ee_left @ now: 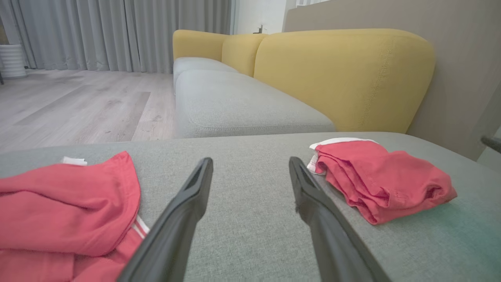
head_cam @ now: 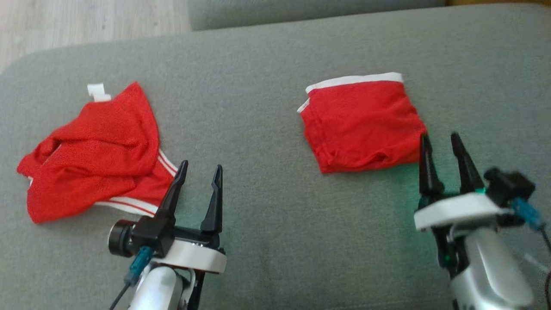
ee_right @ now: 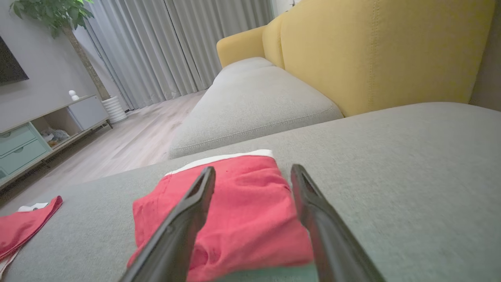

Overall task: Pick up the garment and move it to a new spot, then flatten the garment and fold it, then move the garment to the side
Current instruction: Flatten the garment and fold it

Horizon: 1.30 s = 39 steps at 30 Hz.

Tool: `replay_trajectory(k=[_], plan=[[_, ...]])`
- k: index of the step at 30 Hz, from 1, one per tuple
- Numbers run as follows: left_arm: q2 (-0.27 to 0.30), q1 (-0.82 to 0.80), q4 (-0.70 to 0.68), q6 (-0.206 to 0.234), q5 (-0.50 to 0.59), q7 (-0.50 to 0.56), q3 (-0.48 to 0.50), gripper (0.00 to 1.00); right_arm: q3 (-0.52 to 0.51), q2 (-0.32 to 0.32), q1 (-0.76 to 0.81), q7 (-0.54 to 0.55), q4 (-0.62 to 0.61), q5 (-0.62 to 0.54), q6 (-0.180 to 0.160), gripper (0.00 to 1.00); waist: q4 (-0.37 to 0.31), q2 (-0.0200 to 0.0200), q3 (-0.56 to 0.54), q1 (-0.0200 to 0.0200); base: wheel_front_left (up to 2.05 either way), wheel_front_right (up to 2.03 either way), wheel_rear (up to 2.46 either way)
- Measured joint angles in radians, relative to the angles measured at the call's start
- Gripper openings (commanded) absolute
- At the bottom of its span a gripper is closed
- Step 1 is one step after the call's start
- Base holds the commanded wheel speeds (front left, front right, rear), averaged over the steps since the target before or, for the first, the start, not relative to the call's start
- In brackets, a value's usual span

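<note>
A folded red garment (head_cam: 361, 125) with a white waistband lies on the grey cushion (head_cam: 267, 241) at the right; it also shows as a neat red stack (ee_left: 381, 180) and close up (ee_right: 242, 211). My right gripper (head_cam: 440, 138) stands open just at its near right corner, nothing between the fingers. A second red garment (head_cam: 94, 150) with white stripes lies crumpled at the left (ee_left: 66, 207), and its edge shows at the far left (ee_right: 23, 223). My left gripper (head_cam: 201, 168) is open beside that heap, holding nothing.
The grey cushion's far edge drops to a wood floor (head_cam: 77, 21). A yellow sofa back (ee_left: 344, 78) and another grey seat (ee_left: 235, 102) stand beyond. A cabinet (ee_right: 39, 129), plant and curtains are far off.
</note>
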Motion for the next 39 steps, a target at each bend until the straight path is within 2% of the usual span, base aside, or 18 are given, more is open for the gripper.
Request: replay_trajectory(k=[4, 7, 11, 16, 20, 22, 27, 32, 35, 39], plan=[[0.000, -0.029, 0.001, -0.001, 0.000, 0.000, -0.004, 1.00, -0.030, 0.002, -0.112, 0.036, 0.016, -0.014, 0.000, 0.00, 0.025, 0.0000, 0.049, 0.0001, 0.00, 0.00, 0.00], [0.000, -0.062, 0.002, -0.007, 0.000, 0.000, -0.014, 1.00, -0.062, 0.001, -0.215, 0.062, 0.079, -0.044, 0.000, 0.00, 0.049, 0.0000, 0.090, 0.0002, 0.00, 0.00, 0.00], [-0.001, -0.094, 0.004, -0.007, 0.000, 0.000, -0.034, 1.00, -0.118, 0.001, -0.328, 0.085, 0.222, -0.067, 0.000, 0.00, 0.092, 0.0000, 0.136, 0.0003, 0.00, 0.00, 0.00], [-0.001, -0.106, 0.008, -0.007, -0.011, 0.000, -0.037, 1.00, -0.194, 0.001, -0.402, 0.119, 0.461, -0.142, 0.000, 0.00, 0.144, 0.0000, 0.171, 0.0003, 0.00, 0.00, 0.00], [-0.001, -0.109, 0.012, -0.006, -0.016, 0.000, -0.040, 1.00, -0.201, -0.006, -0.428, 0.064, 0.522, -0.174, 0.000, 0.00, 0.163, 0.0000, 0.175, 0.0001, 0.00, 0.00, 0.00], [-0.001, -0.114, 0.018, -0.006, -0.016, 0.000, -0.041, 1.00, -0.156, -0.010, -0.457, 0.032, 0.550, -0.156, 0.000, 0.00, 0.166, 0.0000, 0.166, 0.0002, 0.00, 0.00, 0.00], [-0.001, -0.116, 0.026, -0.005, -0.024, 0.000, -0.048, 1.00, 0.046, -0.010, -0.485, -0.003, 0.527, -0.022, 0.000, 0.00, 0.166, 0.0000, 0.138, -0.0001, 0.00, 0.00, 0.00], [-0.002, -0.116, 0.026, 0.003, -0.026, 0.000, -0.060, 1.00, 0.213, -0.009, -0.481, 0.021, 0.586, 0.037, 0.000, 0.00, 0.169, 0.0000, 0.124, -0.0001, 0.00, 0.00, 0.00], [-0.002, -0.116, 0.026, 0.003, -0.027, 0.000, -0.062, 1.00, 0.251, -0.009, -0.481, 0.058, 0.647, 0.052, 0.000, 0.00, 0.171, 0.0000, 0.118, -0.0001, 0.00, 0.00, 0.00], [-0.002, -0.113, 0.026, 0.004, -0.034, 0.000, -0.059, 1.00, 0.269, -0.009, -0.481, 0.038, 0.659, 0.099, 0.000, 0.00, 0.166, 0.0000, 0.107, 0.0000, 0.00, 0.00, 0.00]])
